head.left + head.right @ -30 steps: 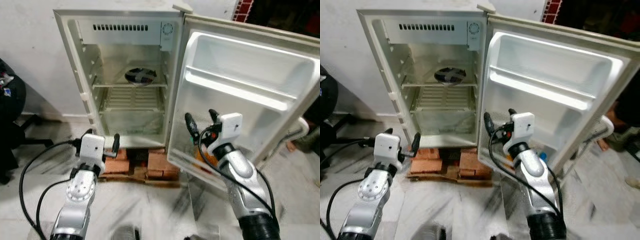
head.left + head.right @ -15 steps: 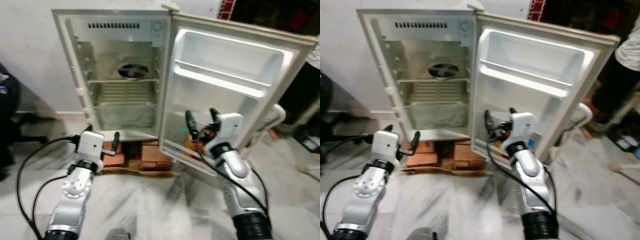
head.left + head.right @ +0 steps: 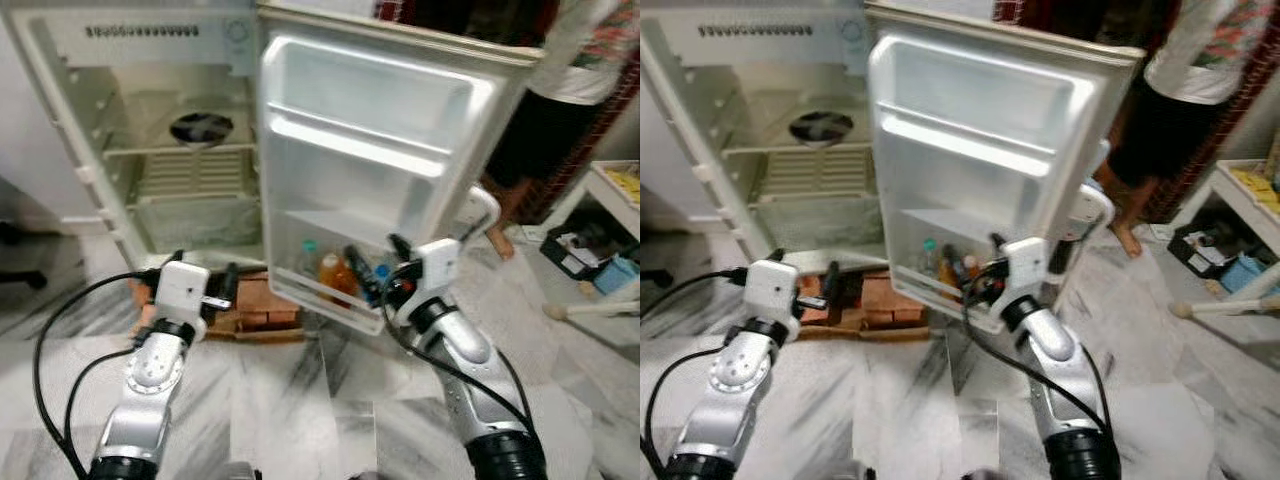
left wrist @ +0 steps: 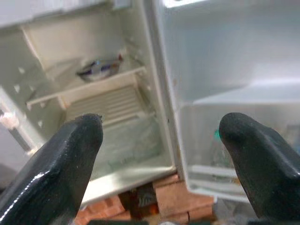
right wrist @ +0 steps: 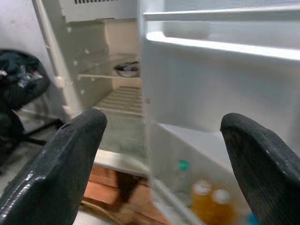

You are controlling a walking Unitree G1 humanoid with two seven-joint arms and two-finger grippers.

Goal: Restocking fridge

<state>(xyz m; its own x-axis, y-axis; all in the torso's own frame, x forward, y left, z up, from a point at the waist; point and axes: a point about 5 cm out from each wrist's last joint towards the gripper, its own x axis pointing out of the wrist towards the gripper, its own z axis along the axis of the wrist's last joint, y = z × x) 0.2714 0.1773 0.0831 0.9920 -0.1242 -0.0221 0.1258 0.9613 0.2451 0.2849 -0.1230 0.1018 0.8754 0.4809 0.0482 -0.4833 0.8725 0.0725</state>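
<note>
A small fridge (image 3: 120,150) stands open on a stack of bricks (image 3: 262,305) over a marble floor (image 3: 300,400). Its door (image 3: 370,130) is swung wide toward the robot's right, the inner face turned to the camera.

Cabinet: a dark bowl (image 3: 201,127) rests on the upper smooth shelf (image 3: 180,150); below it lies a ribbed shelf above a clear drawer (image 3: 190,215).

Door: the lowest door rack (image 3: 325,300) holds several bottles standing side by side, among them a clear bottle with a green cap (image 3: 307,258), an orange bottle (image 3: 333,275) just beside it, and a bottle with a blue cap (image 3: 381,272) partly hidden behind the right gripper. The upper door racks carry nothing that can be made out.

Left gripper (image 3: 205,285): raised in front of the bricks, below the cabinet opening, apart from the fridge. Its jaws stand wide apart and hold nothing, as the left wrist view shows.

Right gripper (image 3: 378,266): raised just before the lowest door rack, near the bottles; whether it touches them cannot be told. Its jaws stand wide apart and hold nothing.

Background: a person (image 3: 560,90) in a patterned top and dark shorts stands barefoot behind the door, on the robot's right. A white shelf edge (image 3: 615,190) and a dark tray (image 3: 572,250) on the floor lie further right.
</note>
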